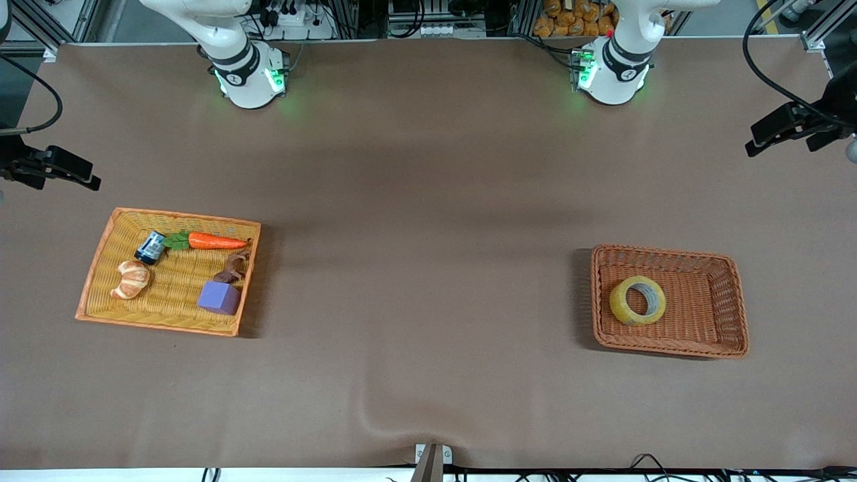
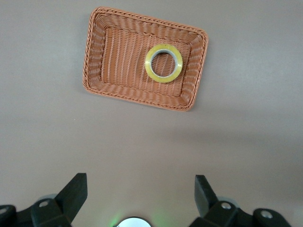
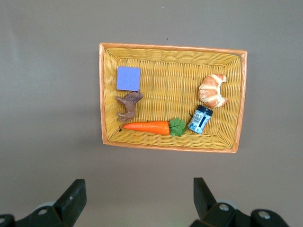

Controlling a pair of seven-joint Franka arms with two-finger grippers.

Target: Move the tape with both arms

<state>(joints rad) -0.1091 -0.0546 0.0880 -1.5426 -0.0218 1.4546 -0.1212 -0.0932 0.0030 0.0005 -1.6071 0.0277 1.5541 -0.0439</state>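
The tape point(image 1: 637, 300), a yellowish ring with a grey core, lies flat in the brown wicker basket point(image 1: 726, 308) toward the left arm's end of the table. It also shows in the left wrist view point(image 2: 163, 63). My left gripper point(image 2: 140, 189) is open and empty, high above bare table near its base. My right gripper point(image 3: 139, 191) is open and empty, high above bare table beside the yellow tray point(image 3: 170, 52). Both grippers show in the front view.
The yellow wicker tray point(image 1: 107, 241) toward the right arm's end holds a carrot point(image 1: 215, 241), a croissant point(image 1: 131, 278), a small jar point(image 1: 150, 247), a brown toy animal point(image 1: 231, 268) and a purple cube point(image 1: 219, 297). My black grippers hang at both table ends.
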